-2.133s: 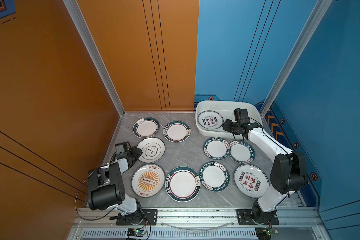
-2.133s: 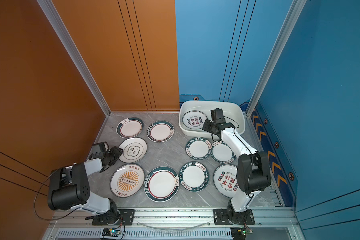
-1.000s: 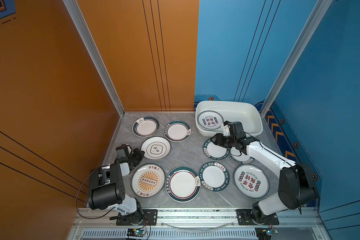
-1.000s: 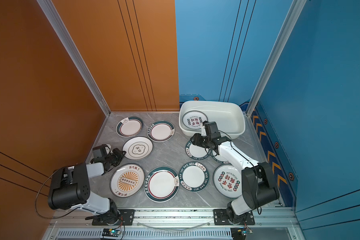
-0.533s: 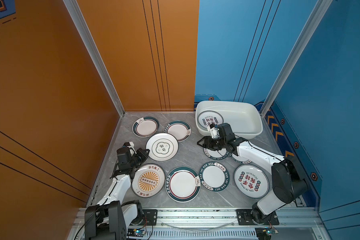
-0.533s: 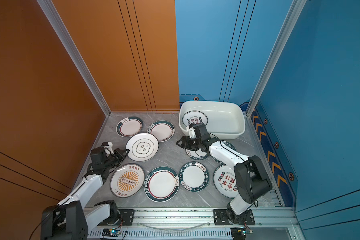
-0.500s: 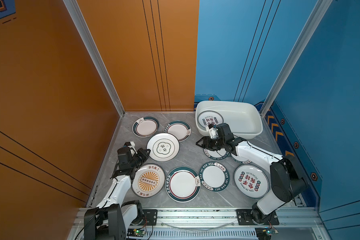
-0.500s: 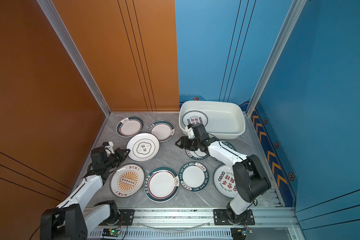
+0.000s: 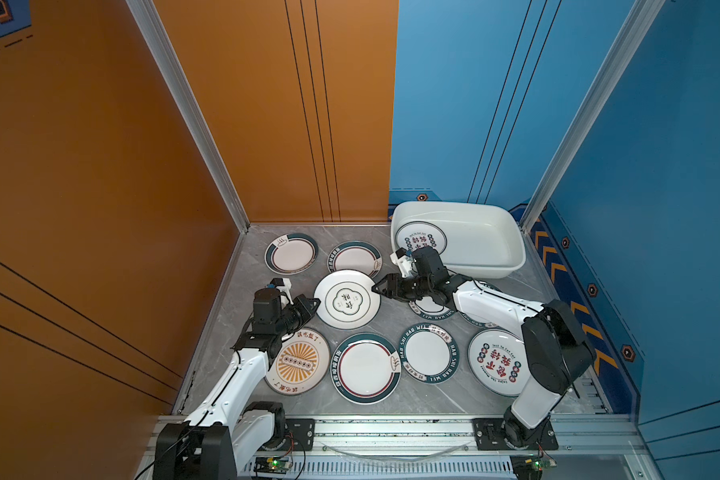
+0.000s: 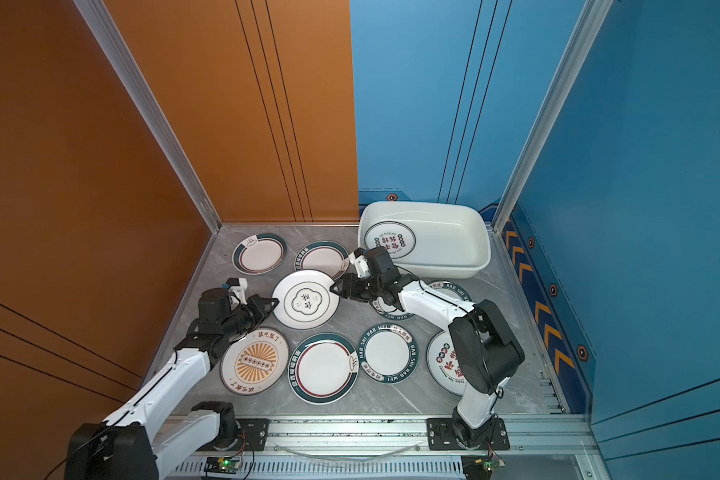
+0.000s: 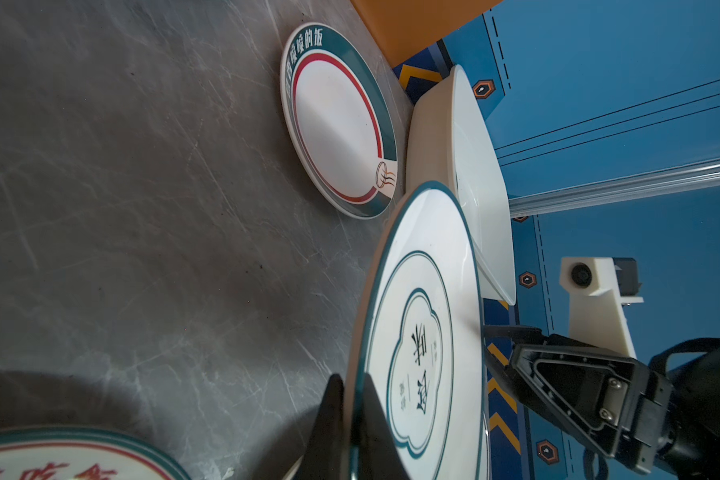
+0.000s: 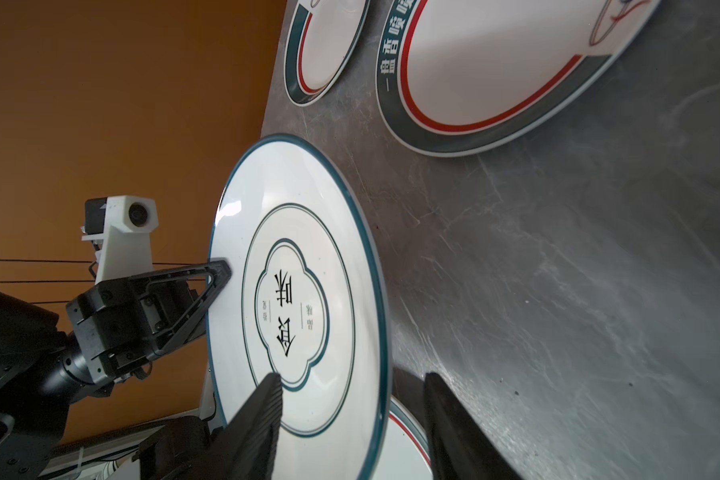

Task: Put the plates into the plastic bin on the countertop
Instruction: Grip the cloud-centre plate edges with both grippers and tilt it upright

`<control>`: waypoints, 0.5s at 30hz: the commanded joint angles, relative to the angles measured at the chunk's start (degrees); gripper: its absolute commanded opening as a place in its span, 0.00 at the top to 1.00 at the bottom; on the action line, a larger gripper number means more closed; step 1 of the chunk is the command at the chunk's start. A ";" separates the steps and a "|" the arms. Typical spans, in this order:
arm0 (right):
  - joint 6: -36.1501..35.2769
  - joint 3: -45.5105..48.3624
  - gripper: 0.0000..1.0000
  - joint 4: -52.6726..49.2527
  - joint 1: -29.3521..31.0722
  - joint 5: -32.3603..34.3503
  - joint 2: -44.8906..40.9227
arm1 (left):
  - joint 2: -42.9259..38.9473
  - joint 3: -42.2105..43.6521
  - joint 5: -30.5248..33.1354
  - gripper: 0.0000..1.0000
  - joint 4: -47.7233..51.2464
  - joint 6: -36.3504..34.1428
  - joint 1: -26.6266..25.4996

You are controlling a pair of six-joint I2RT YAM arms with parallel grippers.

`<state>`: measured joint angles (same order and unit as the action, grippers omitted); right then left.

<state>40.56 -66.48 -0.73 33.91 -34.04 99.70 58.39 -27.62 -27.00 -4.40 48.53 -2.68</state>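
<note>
In both top views the clover-motif plate (image 9: pixel 347 299) hangs above the countertop (image 9: pixel 246 270), with the plastic bin (image 9: pixel 487 237) at its 2 o'clock. Left wrist view: the left gripper (image 11: pixel 352 419) pinches the plate's rim. Right wrist view: the right gripper (image 12: pixel 352 415) straddles the opposite rim, fingers spread, unclamped.
</note>
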 commanded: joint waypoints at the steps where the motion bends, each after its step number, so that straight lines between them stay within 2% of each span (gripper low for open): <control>1: 1.46 -0.99 0.44 2.30 0.44 -1.34 1.04 | 0.46 -3.52 0.78 1.00 -2.48 1.48 -1.24; 6: 3.61 -0.93 0.51 5.57 0.74 -3.66 2.07 | 2.30 -4.54 1.35 1.00 -3.71 1.50 -2.81; 15: 5.86 -1.12 0.92 8.48 0.95 -6.63 2.71 | 6.59 -7.24 2.11 1.00 -4.69 0.26 -5.73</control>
<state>46.85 -66.48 4.25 33.12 -36.73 102.74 63.96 -32.18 -24.01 -6.17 49.39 -6.39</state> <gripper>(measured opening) 0.103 0.083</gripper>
